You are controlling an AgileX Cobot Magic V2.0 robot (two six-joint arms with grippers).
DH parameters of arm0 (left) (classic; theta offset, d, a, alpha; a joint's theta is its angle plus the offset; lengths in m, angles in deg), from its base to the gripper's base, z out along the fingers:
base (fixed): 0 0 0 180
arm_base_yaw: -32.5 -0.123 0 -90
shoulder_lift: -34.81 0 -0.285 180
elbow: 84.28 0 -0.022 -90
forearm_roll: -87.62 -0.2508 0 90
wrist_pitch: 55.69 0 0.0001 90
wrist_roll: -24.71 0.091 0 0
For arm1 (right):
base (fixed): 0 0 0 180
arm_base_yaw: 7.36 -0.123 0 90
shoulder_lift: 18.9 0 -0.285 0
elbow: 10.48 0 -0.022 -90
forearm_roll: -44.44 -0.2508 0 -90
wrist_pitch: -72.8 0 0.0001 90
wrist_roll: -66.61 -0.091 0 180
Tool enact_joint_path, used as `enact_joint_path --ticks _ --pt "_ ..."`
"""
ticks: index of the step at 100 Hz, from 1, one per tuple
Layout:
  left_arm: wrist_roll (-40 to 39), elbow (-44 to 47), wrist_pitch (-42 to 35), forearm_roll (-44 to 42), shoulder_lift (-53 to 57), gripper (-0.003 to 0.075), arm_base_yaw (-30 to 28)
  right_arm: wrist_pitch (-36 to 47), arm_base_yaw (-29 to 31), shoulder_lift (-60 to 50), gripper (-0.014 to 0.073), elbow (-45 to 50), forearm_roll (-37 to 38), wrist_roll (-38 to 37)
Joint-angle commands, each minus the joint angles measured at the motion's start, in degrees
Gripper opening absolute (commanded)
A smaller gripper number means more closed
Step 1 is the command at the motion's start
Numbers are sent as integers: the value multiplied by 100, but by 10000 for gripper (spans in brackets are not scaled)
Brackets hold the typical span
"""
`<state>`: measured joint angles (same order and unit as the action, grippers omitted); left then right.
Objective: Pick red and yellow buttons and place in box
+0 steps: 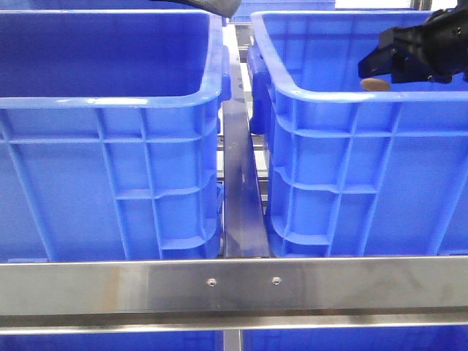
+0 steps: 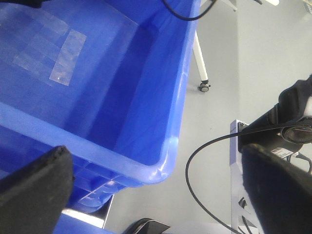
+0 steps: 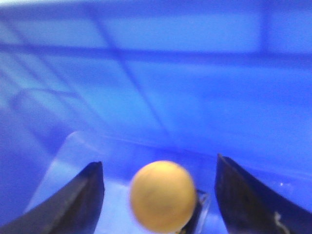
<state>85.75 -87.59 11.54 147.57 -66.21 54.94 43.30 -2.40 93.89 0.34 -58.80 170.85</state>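
Note:
The yellow-orange button (image 3: 163, 196) is a blurred disc between my right gripper's (image 3: 159, 162) spread fingers, with a gap on each side, so it touches neither. In the front view the button (image 1: 376, 84) hangs just under my right gripper (image 1: 379, 67), above the inside of the right blue crate (image 1: 351, 168). The crate's blue floor and walls (image 3: 195, 87) fill the right wrist view. My left gripper (image 2: 155, 148) is wide open and empty above a corner of a blue crate (image 2: 165, 161). The dark red button is not in view.
A second blue crate (image 1: 110, 146) stands on the left, a metal rail (image 1: 241, 197) between the two. A steel crossbar (image 1: 234, 285) runs along the front. The left wrist view shows grey floor, a black cable (image 2: 195, 195) and a stand's castor (image 2: 204, 87).

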Motion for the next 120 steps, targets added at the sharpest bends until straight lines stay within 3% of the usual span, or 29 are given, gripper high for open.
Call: enact_joint_path --ticks 1,19,43,74,120 --pt "-47 -167 64 452 278 648 45 -298 10 -561 508 4 -464 88" --pt "-47 -167 64 456 278 648 45 -406 10 -1138 476 349 -459 88" --pt "-47 -167 177 589 278 631 45 -816 10 -1882 150 878 -459 82" --pt "-47 -167 409 615 278 587 45 -2098 10 -2770 -60 1574 -459 -75" --pt "-47 -167 389 623 278 585 45 -1625 4 -4414 -67 2871 -459 -1206"
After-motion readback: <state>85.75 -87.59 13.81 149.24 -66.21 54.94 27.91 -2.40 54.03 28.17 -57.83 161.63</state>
